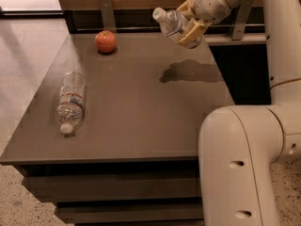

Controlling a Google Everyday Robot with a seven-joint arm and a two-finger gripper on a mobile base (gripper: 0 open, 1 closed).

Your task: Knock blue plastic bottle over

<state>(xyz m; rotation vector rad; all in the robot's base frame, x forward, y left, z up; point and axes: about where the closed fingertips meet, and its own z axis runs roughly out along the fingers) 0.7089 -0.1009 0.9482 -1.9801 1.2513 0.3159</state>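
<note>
The blue plastic bottle (168, 22) is a clear bottle with a white cap. It is held in the air above the far right part of the table, tilted with its cap pointing up and to the left. My gripper (186, 26) is shut around the bottle's body and hides most of its label. One tan finger (194, 34) shows across the front of the bottle. The bottle and gripper cast a shadow (188, 71) on the tabletop below.
A ribbed clear bottle with a thin red-and-white band (70, 100) lies on its side at the table's left. A red apple (106, 41) sits at the far left. The dark table (136, 121) has a wall rail behind it. My white arm (244, 159) stands at the right front.
</note>
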